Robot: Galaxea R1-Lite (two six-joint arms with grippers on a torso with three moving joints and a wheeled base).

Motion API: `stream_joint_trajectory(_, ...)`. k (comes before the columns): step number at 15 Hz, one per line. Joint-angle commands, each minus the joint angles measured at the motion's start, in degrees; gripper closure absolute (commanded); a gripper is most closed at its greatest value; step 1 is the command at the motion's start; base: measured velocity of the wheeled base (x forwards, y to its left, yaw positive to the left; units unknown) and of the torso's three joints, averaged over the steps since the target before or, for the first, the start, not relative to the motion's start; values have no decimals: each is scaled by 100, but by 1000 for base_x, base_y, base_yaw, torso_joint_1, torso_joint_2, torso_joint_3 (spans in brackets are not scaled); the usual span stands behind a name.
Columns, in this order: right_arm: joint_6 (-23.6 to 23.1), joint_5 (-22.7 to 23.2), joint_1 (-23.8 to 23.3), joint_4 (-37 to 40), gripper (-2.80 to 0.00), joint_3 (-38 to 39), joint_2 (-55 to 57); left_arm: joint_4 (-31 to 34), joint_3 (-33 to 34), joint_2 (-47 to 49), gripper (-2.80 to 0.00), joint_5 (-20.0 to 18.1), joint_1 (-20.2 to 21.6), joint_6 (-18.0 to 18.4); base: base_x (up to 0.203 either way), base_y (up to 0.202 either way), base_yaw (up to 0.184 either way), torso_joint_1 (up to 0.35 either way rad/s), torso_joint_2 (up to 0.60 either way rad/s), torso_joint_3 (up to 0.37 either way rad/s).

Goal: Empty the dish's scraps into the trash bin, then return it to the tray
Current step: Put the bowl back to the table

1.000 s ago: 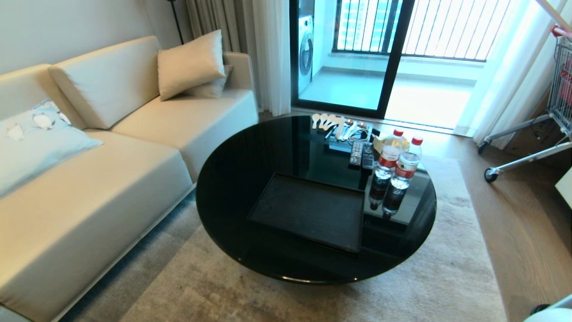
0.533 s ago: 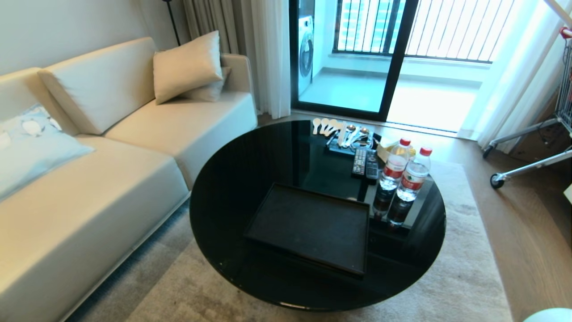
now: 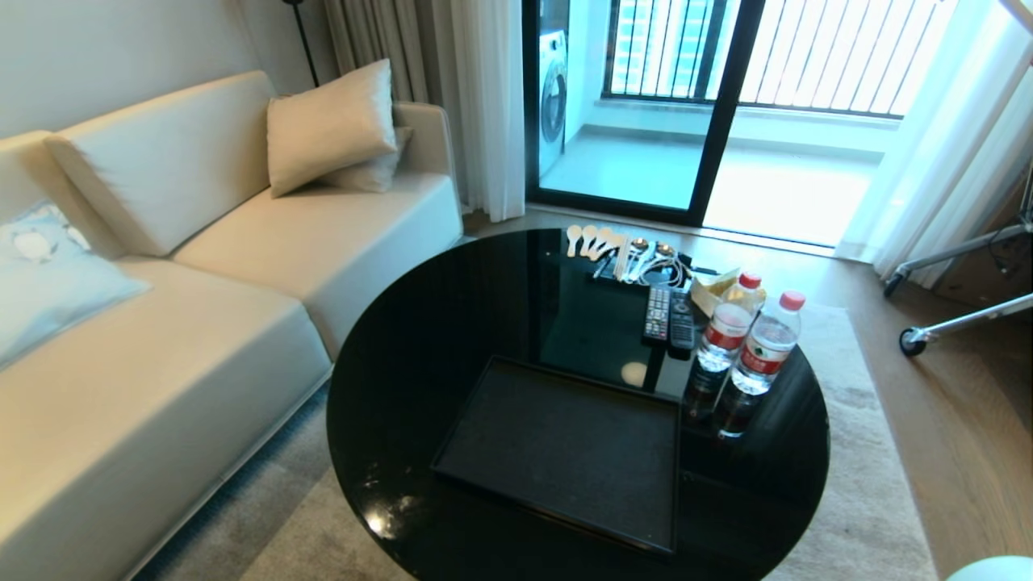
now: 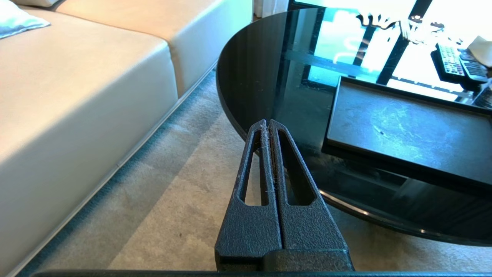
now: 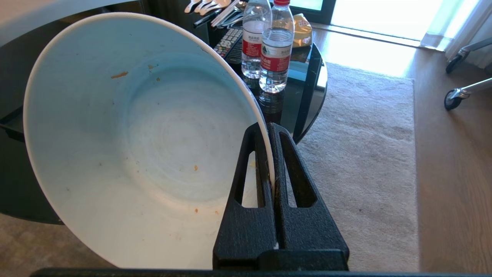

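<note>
Between the right gripper's (image 5: 270, 154) clamped fingers: rim of the dish (image 5: 127, 146), a white ceramic bowl held tilted beside the round black table (image 3: 452, 323), emptied save a few orange specks of scraps (image 5: 119, 74). Handling, judged: rigid, glazed and slippery, breakable, moderately heavy on a thin rim pinch; keep the hold on the rim, set down gently. Destination: tray (image 3: 565, 444), bare on the table; left gripper (image 4: 268, 132) closed and empty, parked off the table's edge above the rug.
</note>
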Motion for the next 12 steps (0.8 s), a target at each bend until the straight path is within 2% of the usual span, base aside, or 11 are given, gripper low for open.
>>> stream_joint_trajectory(1, -5, 3, 9, 1, 0, 2, 5, -1, 0, -2, 0, 2, 0, -4, 0, 0, 0, 0, 0, 0)
stream_joint_trajectory(12, -5, 3, 0, 1, 0, 2, 5, -1, 0, -2, 0, 2, 0, -4, 0, 0, 0, 0, 0, 0)
